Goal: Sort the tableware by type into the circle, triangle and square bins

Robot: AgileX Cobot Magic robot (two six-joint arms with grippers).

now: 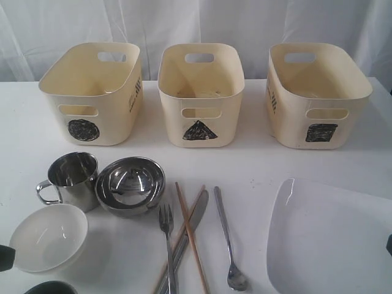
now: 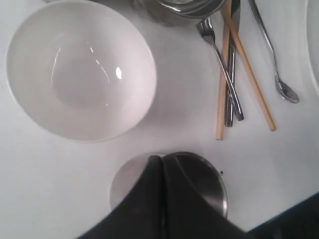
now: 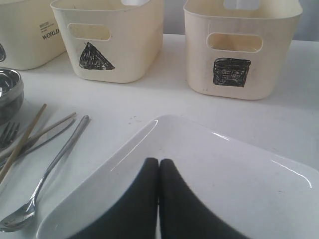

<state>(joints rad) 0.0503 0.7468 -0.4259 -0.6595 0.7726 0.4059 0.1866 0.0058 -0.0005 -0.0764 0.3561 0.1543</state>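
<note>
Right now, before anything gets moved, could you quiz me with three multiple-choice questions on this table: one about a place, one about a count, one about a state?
1. Which bin stands between the other two?
A the circle bin
B the triangle bin
C the square bin

2. How many chopsticks lie on the table?
A one
B four
C two

3. The right arm's jaws are:
A shut
B wide open
C gripping something

Answers:
1 B: it has a bin on either side in the exterior view.
2 C: two wooden sticks cross beside the fork.
3 A: the right wrist view shows them pressed together with nothing between.
</note>
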